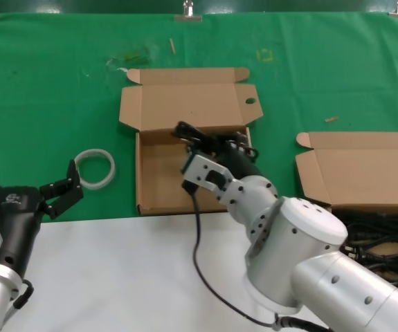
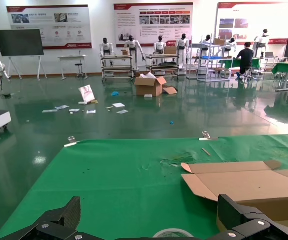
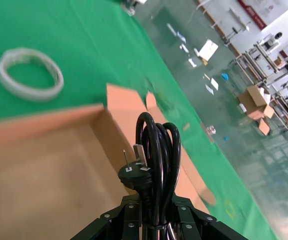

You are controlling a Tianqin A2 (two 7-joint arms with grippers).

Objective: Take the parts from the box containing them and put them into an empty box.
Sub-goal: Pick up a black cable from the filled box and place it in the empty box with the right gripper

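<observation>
Head view: the right gripper (image 1: 216,149) clamps a black coiled power cord (image 3: 156,165) over the far end of the hole-flapped brown cardboard box (image 1: 160,187); released now, its plug could catch that far wall. The left gripper (image 1: 29,187) waits open, holding nothing, at the near left.

Black coiled cord (image 3: 156,165) held above the open holed box (image 1: 158,181).

head cam looks down, wrist cams low, all share holed-flap box (image 1: 185,131) prob

Source box (image 1: 365,173) cut by right edge.
</observation>
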